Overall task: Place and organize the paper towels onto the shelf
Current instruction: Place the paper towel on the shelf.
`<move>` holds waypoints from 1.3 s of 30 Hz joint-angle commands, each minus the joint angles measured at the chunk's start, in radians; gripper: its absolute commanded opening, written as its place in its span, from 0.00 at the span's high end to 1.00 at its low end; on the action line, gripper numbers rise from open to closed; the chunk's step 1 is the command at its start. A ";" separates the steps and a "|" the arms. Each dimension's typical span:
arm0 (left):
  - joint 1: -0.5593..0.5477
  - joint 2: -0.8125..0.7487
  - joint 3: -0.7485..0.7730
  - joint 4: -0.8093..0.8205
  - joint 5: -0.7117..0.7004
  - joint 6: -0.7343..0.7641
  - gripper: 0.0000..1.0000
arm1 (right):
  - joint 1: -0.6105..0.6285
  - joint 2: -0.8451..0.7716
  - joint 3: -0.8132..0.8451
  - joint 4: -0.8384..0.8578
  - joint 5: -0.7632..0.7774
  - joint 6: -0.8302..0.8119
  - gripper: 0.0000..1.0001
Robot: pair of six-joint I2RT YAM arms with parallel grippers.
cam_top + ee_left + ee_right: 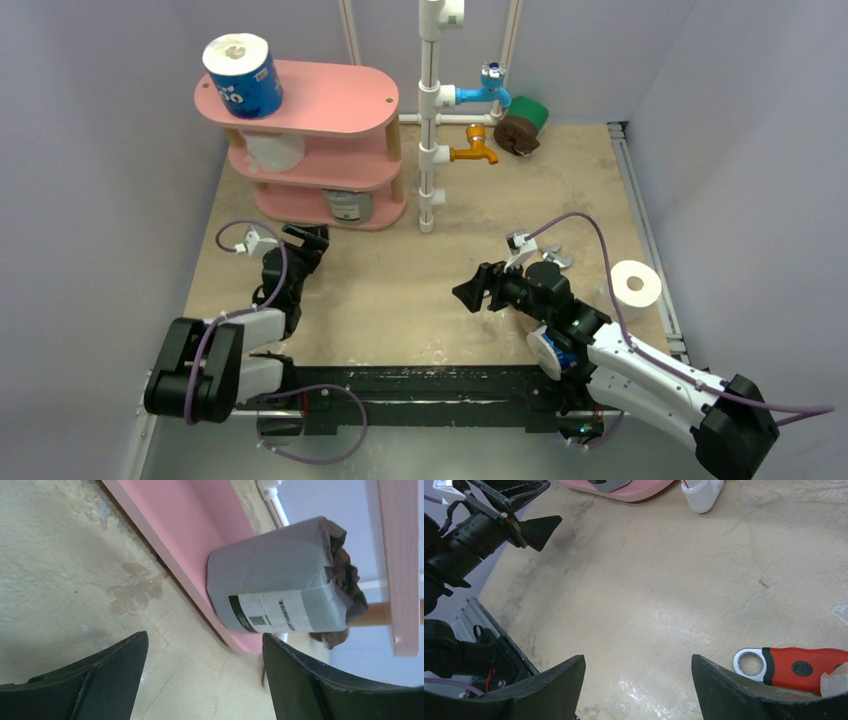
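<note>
Three rolls [243, 78] on shelf [330, 95], one per tier; white roll [635, 285], blue roll waiting near right and front bench edges. Left end effector [205, 645], right end effector [639, 665] wide, empty.

The pink three-tier shelf with oval boards [330, 100] has pale wooden posts. On top, the cylindrical wrapped paper roll [243, 78] is blue with white print; the middle-tier paper roll [275, 150] is bare white; the bottom roll's wrapper [280, 580] is grey (a white label with a black band crosses it). The worktop [420, 290] is mottled beige. The flat metal wrench [799, 667] has a red handle. The left pincer [204, 637] and right pincer [638, 659] are black.
</note>
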 commanded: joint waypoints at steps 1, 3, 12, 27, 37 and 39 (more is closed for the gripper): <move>0.052 0.197 -0.039 0.481 0.087 -0.220 0.18 | 0.003 -0.018 0.007 0.037 -0.009 -0.014 0.22; 0.078 0.393 -0.040 0.675 0.123 -0.310 0.21 | 0.002 -0.020 0.008 0.034 -0.010 -0.013 0.22; 0.123 0.405 -0.025 0.715 0.129 -0.304 0.25 | 0.003 -0.017 -0.001 0.043 -0.018 -0.005 0.22; 0.108 -0.028 0.050 0.092 0.078 -0.073 0.18 | 0.003 0.056 0.022 0.069 -0.026 -0.011 0.22; 0.108 0.063 0.106 0.068 0.057 -0.141 0.38 | 0.003 0.004 0.011 0.045 -0.020 -0.014 0.22; 0.107 0.089 0.118 0.097 0.056 -0.141 0.42 | 0.002 0.000 0.011 0.044 -0.020 -0.014 0.22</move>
